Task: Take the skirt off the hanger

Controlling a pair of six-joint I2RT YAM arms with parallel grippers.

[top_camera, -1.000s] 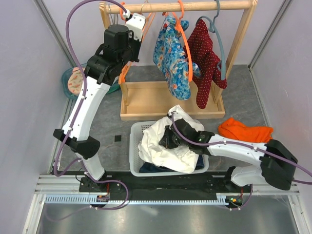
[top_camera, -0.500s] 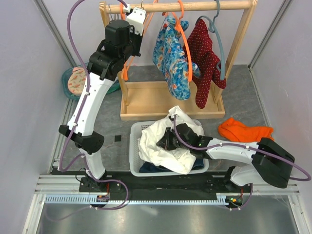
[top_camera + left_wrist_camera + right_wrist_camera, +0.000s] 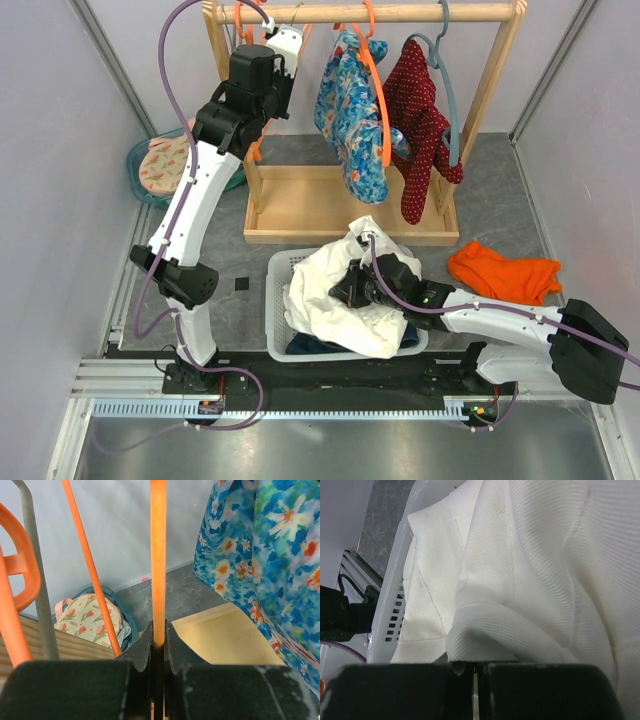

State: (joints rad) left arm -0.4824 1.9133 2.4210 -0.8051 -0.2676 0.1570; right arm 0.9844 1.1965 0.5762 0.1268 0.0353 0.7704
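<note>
Orange first: note the thin orange plastic clothes hanger point(image 3: 158, 555) pinched tight between the jaws of the left gripper point(image 3: 158, 632) and bare of any garment. Record a small sideways shift over the last second, close by the round wooden rail point(image 3: 400, 12), hanger carried along. Judge from this a hanger already stripped and heading back to the rail. Find the large dark navy-blue skirt point(image 3: 305, 346) only as a strip of dark fabric at the near edge of the white slotted plastic basket point(image 3: 275, 300), buried under a white twill garment point(image 3: 315, 310); cannot tell whether one piece or two. Note the right gripper point(image 3: 474, 672) pressed together on a fold of that white cloth, low in the basket as before, elbow swung further right. Log the neighbours: blue floral-print garment point(image 3: 350, 110) just right of the held hanger, dark red dotted garment point(image 3: 420, 120) on a grey-blue hanger point(image 3: 455, 110), crumpled orange cloth point(image 3: 500, 268) on the grey table point(image 3: 500, 190), teal tub point(image 3: 133, 170) at far left. Flag the crowded left end of the rail: thin grey wire hanger point(image 3: 35, 555) and a further slim orange hanger point(image 3: 90, 565) close beside the held bar; expect little room for the hook.
</note>
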